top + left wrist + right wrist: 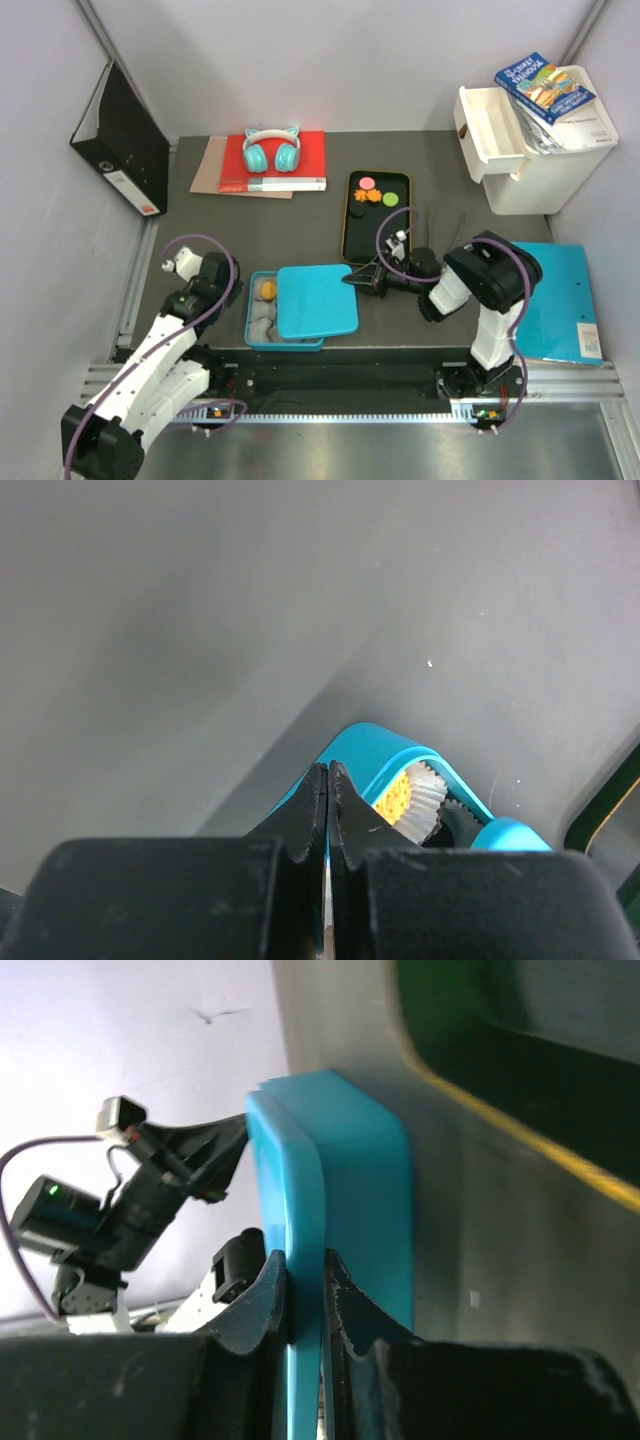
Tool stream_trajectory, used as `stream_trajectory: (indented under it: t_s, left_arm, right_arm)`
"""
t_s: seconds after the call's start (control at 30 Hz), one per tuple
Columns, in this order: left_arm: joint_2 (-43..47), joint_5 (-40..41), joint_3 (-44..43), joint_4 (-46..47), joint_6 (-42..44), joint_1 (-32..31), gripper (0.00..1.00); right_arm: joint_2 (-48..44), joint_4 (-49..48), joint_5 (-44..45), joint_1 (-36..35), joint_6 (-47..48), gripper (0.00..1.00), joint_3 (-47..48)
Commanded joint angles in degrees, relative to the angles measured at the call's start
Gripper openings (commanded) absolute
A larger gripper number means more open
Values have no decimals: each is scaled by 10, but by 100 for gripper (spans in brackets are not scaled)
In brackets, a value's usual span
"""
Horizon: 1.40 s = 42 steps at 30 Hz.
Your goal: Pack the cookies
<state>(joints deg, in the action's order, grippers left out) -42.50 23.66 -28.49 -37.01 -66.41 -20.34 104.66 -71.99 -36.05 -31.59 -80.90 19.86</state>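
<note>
desk: how are the jaws shown?

photo: the right gripper (pixel 303 1258) is seen pinched narrow on the edge of a teal lid (pixel 360 1190), with one finger pressed to each face. the left gripper (pixel 328 770) is pictured closed tight, finger against finger, and nothing is caught between.

desk: what is found around them?

photo: the lid is gripped at its right edge and is laid over the right part of a teal box (pixel 249 315), so a strip on the left is left uncovered. in that strip an orange cookie (pixel 268 290) is seen, seated in a white paper cup (pixel 428 798) — the only piece visible inside the box. the left gripper is placed near the box's left side, over the dark table (pixel 200 220). whether the box is touched cannot be told.

desk: where are the other cookies?

photo: they are gathered at the far end of a black tray (pixel 362 238) with a yellow rim, set just beyond the lid. a pink cookie (pixel 367 183), two more orange pieces (pixel 374 196) and a green cookie (pixel 390 199) are shown there, with two black cookies (pixel 357 211) at the left side.

desk: and further out?

photo: teal headphones (pixel 271 150) are seen on a red book (pixel 305 160) at the back. a black binder (pixel 122 140) is leaned on the left wall. a white drawer unit (pixel 545 160) is topped by a paperback (pixel 545 85), and a blue folder (pixel 560 300) is laid at the right edge.
</note>
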Motion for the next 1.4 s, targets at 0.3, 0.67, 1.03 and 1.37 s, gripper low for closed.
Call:
stream_trajectory:
  t_s: [0.3,0.67,1.03,1.37]
  left_arm:
    - [11,-25,19,42,-20,2,0]
    - [15,-25,19,47,-12,2,0]
    - [15,-27,20,53,-8,3,0]
    - [21,-27,22,55,-2,2,0]
  right_arm:
    - [62,-201,31,-52,-25,0,13]
    - [63,-201,26,-60,-17,35,14]
    - [-6,-91,14,-72,40,53,15]
    - [-150,357,62,-117,238,59,129]
